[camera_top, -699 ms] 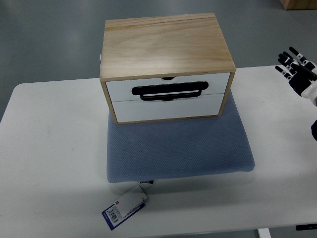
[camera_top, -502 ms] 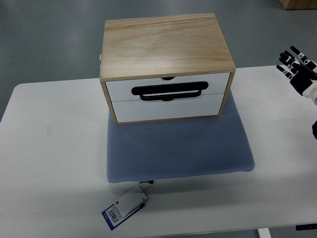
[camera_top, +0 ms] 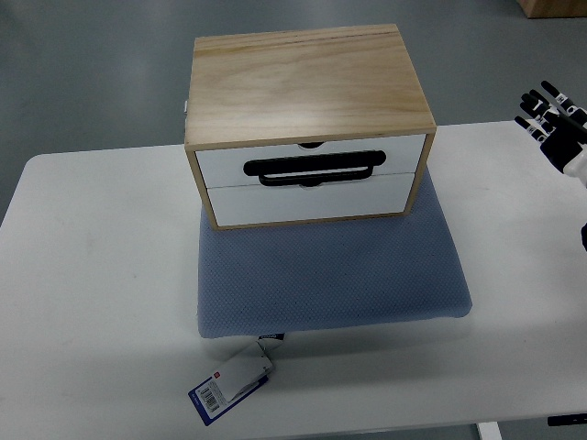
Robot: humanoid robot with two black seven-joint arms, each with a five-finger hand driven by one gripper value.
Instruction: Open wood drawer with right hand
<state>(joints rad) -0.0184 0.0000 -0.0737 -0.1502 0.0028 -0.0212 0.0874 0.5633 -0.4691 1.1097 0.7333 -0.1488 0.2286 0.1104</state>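
Top view, the only one you have: a wooden box [camera_top: 307,87] with two white drawer fronts sits on the far part of a blue-grey mat [camera_top: 330,275], which lies on a white table [camera_top: 92,275]. The upper drawer [camera_top: 312,163] and the lower drawer [camera_top: 307,200] both look flush with the front of the box, so you can read both as closed. A black handle [camera_top: 315,169] runs across the upper front, with a small dark notch at the top edge of the upper front. At the near edge of the mat a tag [camera_top: 229,385] with a blue border and a barcode lies flat on the table, fastened to the mat by a short dark loop. Your right hand [camera_top: 553,124] shows at the right edge of the picture, over the far right corner of the table, well apart from the box; its black fingers [camera_top: 535,101] are spread and hold nothing. Grey floor [camera_top: 92,73] lies beyond the table.
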